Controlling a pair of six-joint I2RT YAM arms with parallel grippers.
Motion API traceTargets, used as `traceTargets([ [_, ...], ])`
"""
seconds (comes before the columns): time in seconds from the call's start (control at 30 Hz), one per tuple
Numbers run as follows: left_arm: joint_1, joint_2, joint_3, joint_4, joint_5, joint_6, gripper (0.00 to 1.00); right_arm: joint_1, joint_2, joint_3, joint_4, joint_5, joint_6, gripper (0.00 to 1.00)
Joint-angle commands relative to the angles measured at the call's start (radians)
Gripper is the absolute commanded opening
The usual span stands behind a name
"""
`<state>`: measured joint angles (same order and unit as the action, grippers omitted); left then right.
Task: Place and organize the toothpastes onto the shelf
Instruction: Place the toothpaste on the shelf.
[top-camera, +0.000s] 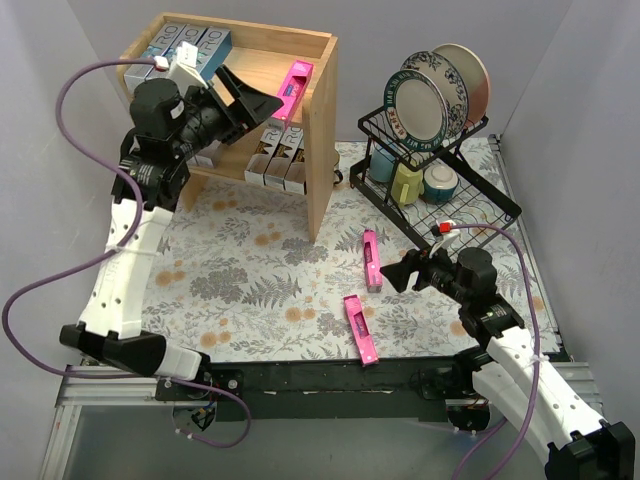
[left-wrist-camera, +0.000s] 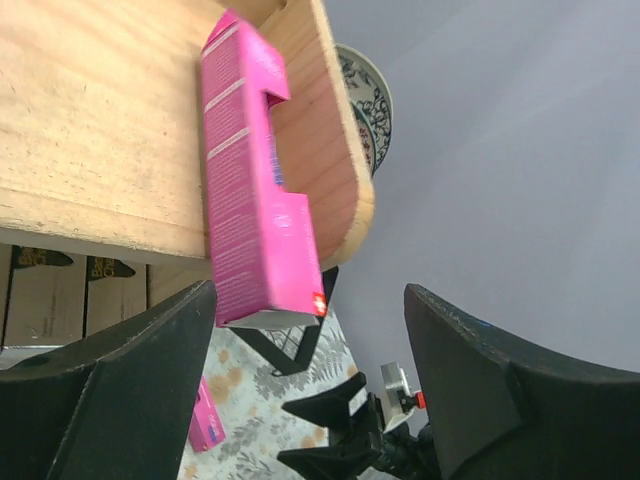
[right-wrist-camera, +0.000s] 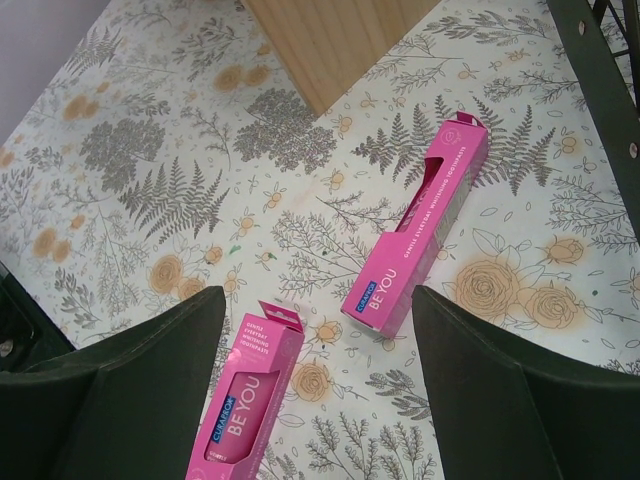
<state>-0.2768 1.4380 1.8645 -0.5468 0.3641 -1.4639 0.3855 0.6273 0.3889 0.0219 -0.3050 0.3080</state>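
Two toothpastes (right-wrist-camera: 425, 235) not yet shelved
My left pincer (left-wrist-camera: 310, 292) is open by the pink carton (left-wrist-camera: 255, 180) on the shelf (left-wrist-camera: 100, 120); my right pincer (right-wrist-camera: 318, 295) is open over those two, at five o'clock.

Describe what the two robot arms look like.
The left arm and right arm have white shells, black joints and a looping purple cable each. The left gripper and right gripper are black with broad wedge-shaped fingers.
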Motion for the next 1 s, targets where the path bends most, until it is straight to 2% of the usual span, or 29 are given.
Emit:
traceTargets([
  [0.0, 0.004, -0.119, -0.002, 0.067, -0.068, 0.213, 0.76, -0.002, 0.002, 0.016, 0.010, 0.004, -0.018, 0.84],
  [0.17, 0.004, -0.145, -0.051, 0.103, -0.067, 0.372, 0.78, -0.002, 0.000, 0.019, 0.006, 0.009, -0.021, 0.84],
  [0.3, 0.004, -0.157, -0.120, 0.169, -0.019, 0.508, 0.75, -0.004, 0.000, 0.019, 0.006, 0.007, -0.021, 0.84],
  [0.4, 0.002, -0.159, -0.168, 0.234, 0.018, 0.551, 0.72, -0.002, 0.002, 0.021, 0.001, 0.010, -0.021, 0.84],
  [0.6, 0.002, -0.122, -0.206, 0.314, 0.125, 0.571, 0.65, -0.002, -0.005, 0.022, -0.007, 0.017, -0.024, 0.84],
  [0.97, 0.002, -0.038, -0.188, 0.361, 0.159, 0.511, 0.54, -0.004, -0.005, 0.022, -0.008, 0.020, -0.026, 0.84],
])
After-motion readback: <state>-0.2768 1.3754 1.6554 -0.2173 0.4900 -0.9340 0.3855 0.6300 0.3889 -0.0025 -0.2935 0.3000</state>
